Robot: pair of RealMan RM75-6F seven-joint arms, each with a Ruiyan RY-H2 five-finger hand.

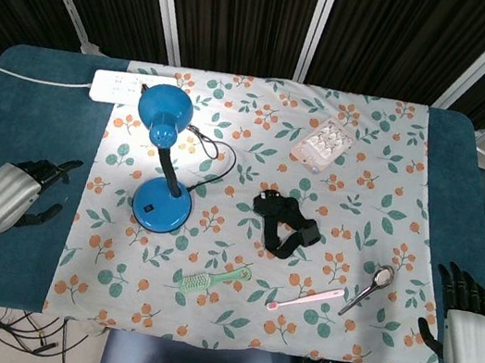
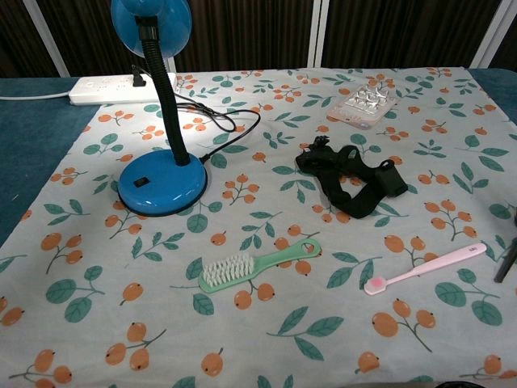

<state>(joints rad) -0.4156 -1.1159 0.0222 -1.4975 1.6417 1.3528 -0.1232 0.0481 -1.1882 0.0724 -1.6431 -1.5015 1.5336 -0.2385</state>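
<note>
My left hand [image 1: 13, 191] hovers over the teal table edge at the left, fingers apart and holding nothing, well left of the blue desk lamp [image 1: 162, 167] [image 2: 161, 174]. My right hand [image 1: 464, 326] lies at the table's front right corner, fingers spread and empty, right of the metal spoon [image 1: 371, 286]. Neither hand shows in the chest view. On the floral cloth lie a green brush [image 1: 213, 281] [image 2: 257, 266], a pink toothbrush [image 1: 304, 299] [image 2: 424, 269], a black strap [image 1: 286, 223] [image 2: 353, 178] and a clear blister pack [image 1: 322, 144] [image 2: 365, 105].
A white power strip [image 1: 126, 84] [image 2: 113, 86] lies at the back left, with the lamp's black cord [image 1: 211, 152] looping from it. The floral cloth [image 1: 226, 329] covers the middle of the teal table [image 1: 13, 122]. Dark slatted panels stand behind.
</note>
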